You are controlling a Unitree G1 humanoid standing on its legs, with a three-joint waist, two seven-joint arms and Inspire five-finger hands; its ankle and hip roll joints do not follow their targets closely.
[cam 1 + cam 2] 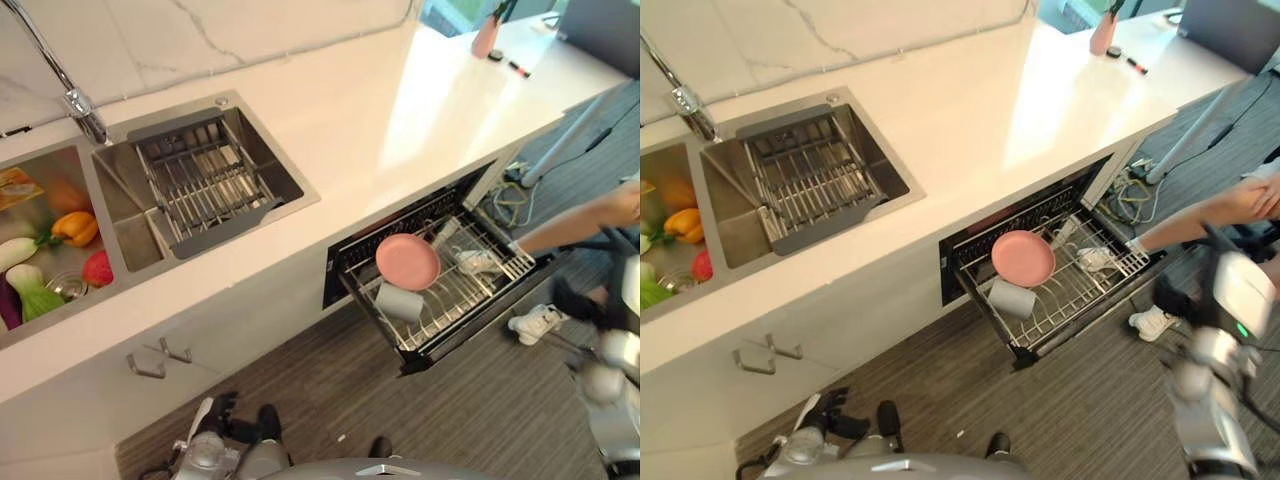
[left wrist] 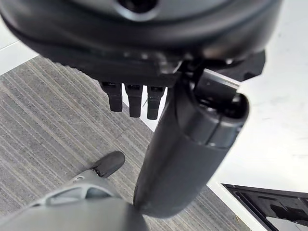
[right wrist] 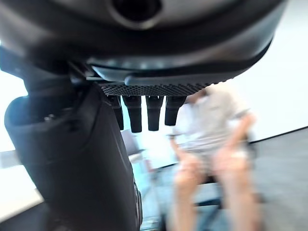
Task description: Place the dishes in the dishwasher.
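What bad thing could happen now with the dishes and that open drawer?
The dishwasher drawer is pulled out over the floor, so something passing could bump it. A person sits very close beside it and may get in the way. The pink plate leans on the rack above the grey cup; a jolt might tip it.

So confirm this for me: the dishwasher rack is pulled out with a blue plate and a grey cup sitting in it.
Not quite: the plate is pink, not blue, as the left eye view shows. The rest holds: the dishwasher rack is pulled out, and the plate sits in it with a grey cup just in front.
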